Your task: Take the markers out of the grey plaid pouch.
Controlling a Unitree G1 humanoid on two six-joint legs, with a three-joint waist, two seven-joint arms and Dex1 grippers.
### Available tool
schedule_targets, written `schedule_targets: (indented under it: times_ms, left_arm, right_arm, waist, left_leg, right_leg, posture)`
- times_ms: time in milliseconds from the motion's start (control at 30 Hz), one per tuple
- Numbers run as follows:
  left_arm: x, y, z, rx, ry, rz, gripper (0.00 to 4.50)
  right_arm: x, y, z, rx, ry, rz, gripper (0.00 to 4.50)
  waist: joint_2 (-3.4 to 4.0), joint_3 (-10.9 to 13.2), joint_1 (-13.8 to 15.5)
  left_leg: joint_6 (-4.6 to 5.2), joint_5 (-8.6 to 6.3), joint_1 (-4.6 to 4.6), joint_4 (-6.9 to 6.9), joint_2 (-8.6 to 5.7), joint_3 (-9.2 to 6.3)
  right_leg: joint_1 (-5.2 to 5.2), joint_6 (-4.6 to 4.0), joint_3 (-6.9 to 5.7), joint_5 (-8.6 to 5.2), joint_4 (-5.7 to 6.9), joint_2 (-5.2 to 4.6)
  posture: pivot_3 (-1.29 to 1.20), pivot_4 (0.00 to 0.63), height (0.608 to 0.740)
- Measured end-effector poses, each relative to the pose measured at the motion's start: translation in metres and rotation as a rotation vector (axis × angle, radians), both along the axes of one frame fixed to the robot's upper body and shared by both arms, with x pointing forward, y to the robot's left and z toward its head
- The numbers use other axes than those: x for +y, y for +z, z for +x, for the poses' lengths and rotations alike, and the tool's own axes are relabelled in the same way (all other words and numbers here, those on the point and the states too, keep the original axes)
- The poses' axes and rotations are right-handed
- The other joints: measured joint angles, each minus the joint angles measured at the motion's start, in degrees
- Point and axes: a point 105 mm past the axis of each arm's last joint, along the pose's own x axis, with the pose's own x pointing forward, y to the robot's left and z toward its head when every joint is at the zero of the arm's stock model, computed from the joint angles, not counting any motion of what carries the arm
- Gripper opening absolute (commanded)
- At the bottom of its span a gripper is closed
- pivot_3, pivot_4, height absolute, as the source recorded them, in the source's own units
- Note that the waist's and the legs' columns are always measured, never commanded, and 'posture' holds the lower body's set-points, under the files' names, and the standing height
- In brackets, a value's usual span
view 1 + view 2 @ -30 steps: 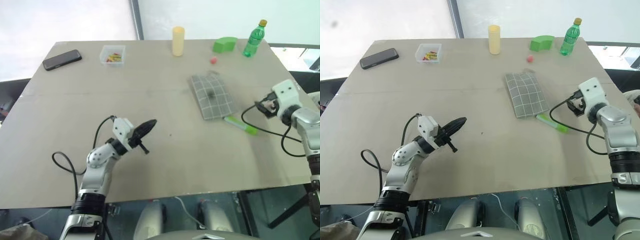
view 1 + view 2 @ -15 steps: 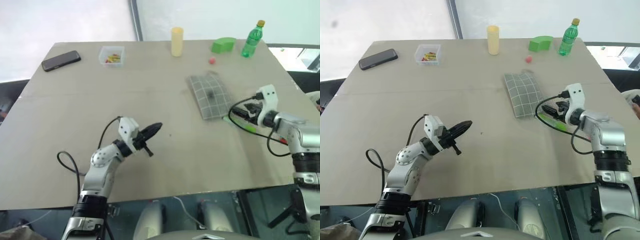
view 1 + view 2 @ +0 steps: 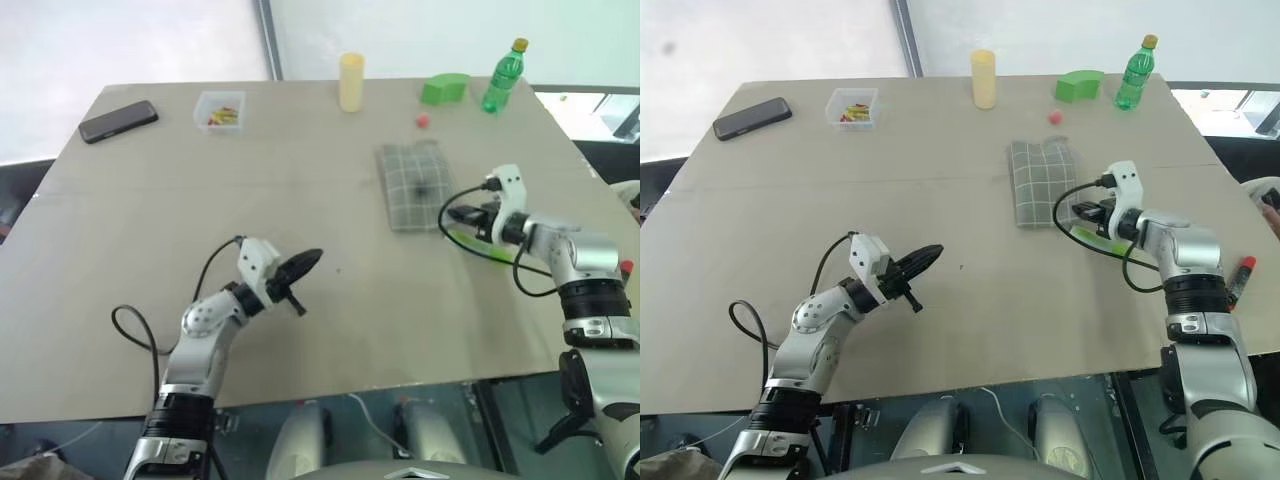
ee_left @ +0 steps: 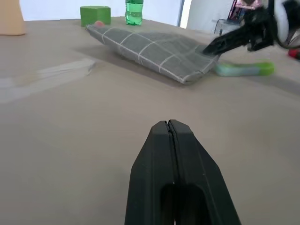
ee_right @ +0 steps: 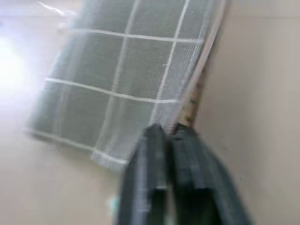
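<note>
Grey plaid fabric pouch (image 3: 1040, 182), soft, light and likely to slide, lies flat on the right of the tan table (image 3: 840, 200), its near corner pinched by the closed right gripper (image 3: 1078, 209), beside a green marker (image 3: 1095, 239), while the left gripper (image 3: 927, 255) hovers shut.

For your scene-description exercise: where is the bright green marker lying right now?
In the left eye view the bright green marker lies on the table's right side, just right of the grey plaid pouch, partly under the right gripper.
</note>
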Motion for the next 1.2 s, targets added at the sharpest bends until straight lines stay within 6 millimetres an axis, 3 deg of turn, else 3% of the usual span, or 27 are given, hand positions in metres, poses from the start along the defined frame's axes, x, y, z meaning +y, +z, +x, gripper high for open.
schedule_targets:
  times_ms: [133, 233, 367, 433, 567, 933, 1033, 1167, 1200]
  left_arm:
    - [-0.002, 0.003, 0.009, -0.141, 0.059, 0.118, 0.00]
    - [-0.009, 0.004, 0.012, -0.211, 0.030, 0.191, 0.80]
    - [-0.014, 0.008, 0.023, -0.307, 0.062, 0.277, 2.54]
    - [-0.015, 0.009, 0.031, -0.361, 0.109, 0.333, 2.54]
    - [-0.036, 0.025, 0.043, -0.516, 0.118, 0.407, 2.54]
    - [-0.068, 0.038, 0.054, -0.642, 0.108, 0.478, 2.54]
    - [-0.076, 0.034, 0.056, -0.633, 0.098, 0.477, 1.82]
    - [-0.078, 0.032, 0.058, -0.627, 0.101, 0.474, 0.03]
    - [-0.078, 0.031, 0.058, -0.627, 0.101, 0.475, 0.03]
  right_arm:
    - [0.028, 0.025, -0.010, -0.027, 0.022, 0.099, 0.04]
    - [0.041, 0.037, -0.019, -0.031, 0.017, 0.147, 0.00]
    - [0.052, 0.048, -0.027, -0.041, 0.000, 0.180, 0.00]
    - [0.054, 0.049, -0.029, -0.040, -0.015, 0.185, 0.00]
    - [0.066, 0.048, -0.036, -0.035, -0.032, 0.196, 0.00]
    - [0.094, 0.052, -0.052, -0.034, -0.016, 0.240, 0.00]
    - [0.100, 0.055, -0.056, -0.040, 0.004, 0.251, 0.00]
    - [0.105, 0.059, -0.063, -0.053, 0.029, 0.246, 0.00]
    - [0.105, 0.058, -0.063, -0.051, 0.032, 0.247, 0.00]
  waist:
    - [0.00, -0.01, 0.17]
    - [0.01, 0.00, 0.46]
    - [0.01, -0.01, 0.69]
    - [0.00, -0.01, 0.78]
    - [0.01, -0.01, 0.78]
    - [0.01, -0.01, 0.36]
    - [0.01, -0.01, 0.20]
    - [0.01, -0.01, -0.02]
    - [0.01, -0.01, -0.02]
  left_leg:
    - [0.00, 0.00, -0.02, 0.00, 0.00, -0.05]
    - [0.00, 0.00, -0.07, 0.01, -0.02, -0.04]
    - [0.00, 0.00, -0.07, 0.02, -0.05, -0.04]
    - [0.00, 0.00, -0.07, 0.02, -0.05, -0.04]
    - [0.00, 0.00, -0.12, 0.02, -0.05, 0.08]
    - [-0.01, 0.01, -0.14, 0.02, -0.05, 0.13]
    - [-0.01, 0.00, -0.17, 0.02, -0.05, 0.12]
    - [-0.01, 0.00, -0.16, 0.02, -0.05, 0.09]
    - [-0.01, 0.00, -0.16, 0.02, -0.05, 0.08]
  right_leg:
    - [0.00, 0.00, -0.05, 0.00, 0.02, 0.00]
    - [-0.01, 0.00, -0.06, 0.00, 0.00, -0.02]
    - [-0.01, 0.00, -0.06, 0.00, 0.00, -0.02]
    - [-0.01, 0.00, -0.08, 0.00, 0.01, -0.01]
    - [-0.03, 0.00, -0.15, 0.00, 0.01, -0.01]
    - [-0.04, 0.01, -0.19, 0.00, 0.01, -0.01]
    - [-0.05, 0.01, -0.20, 0.00, 0.00, 0.00]
    - [-0.05, 0.01, -0.20, 0.00, 0.00, 0.00]
    - [-0.05, 0.01, -0.20, 0.00, 0.00, 0.00]
  posture:
    - [0.00, 0.150, 0.740]
    - [0.00, 0.150, 0.740]
    - [0.00, 0.150, 0.740]
    - [0.00, 0.150, 0.740]
    - [0.00, 0.150, 0.740]
    - [0.00, 0.150, 0.740]
    - [0.00, 0.150, 0.740]
    - [0.00, 0.150, 0.740]
    - [0.00, 0.150, 0.740]
